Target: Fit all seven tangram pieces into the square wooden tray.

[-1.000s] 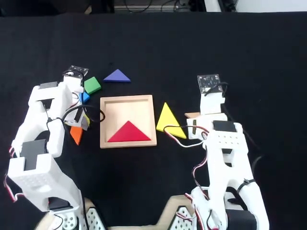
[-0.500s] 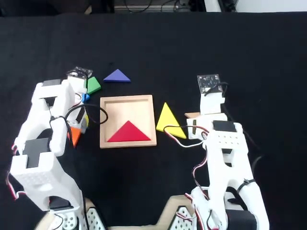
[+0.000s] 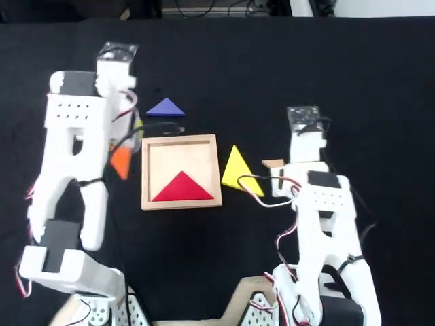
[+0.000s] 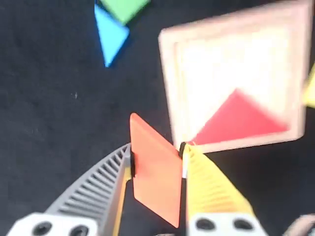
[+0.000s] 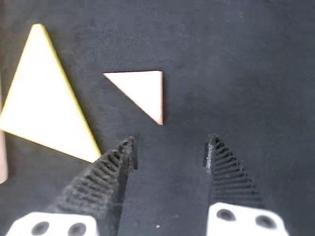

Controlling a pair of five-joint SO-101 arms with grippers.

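**High view.** The wooden tray (image 3: 181, 140) lies mid-counter (image 3: 326, 61). The red triangle (image 3: 181, 188) lies flat inside, its long edge along the rim nearest my arms. The yellow triangle (image 3: 236, 168) is outside, just beside the tray's R rim. The small tan triangle (image 3: 273, 164) is near it, next to my R arm (image 3: 319, 204). The purple triangle (image 3: 165, 107) lies beyond the far rim, apart from the tray. The orange piece (image 3: 121, 161) shows beside my L arm (image 3: 75, 129), just off the tray's L rim.

**Left wrist view.** My L claw (image 4: 156, 150) is closed on the orange piece, w/ one finger on each side, and the piece is tilted. Past it is the tray w/ the red triangle. The green piece (image 4: 123, 7) and blue triangle (image 4: 110, 34) are close together, apparently touching, on the counter off a tray corner.

**Right wrist view.** My R claw (image 5: 170, 142) is spread wide w/ nothing in it, over the counter. The tan triangle lies just ahead of the fingertips. The yellow triangle is off to one side, apart from the tan one.
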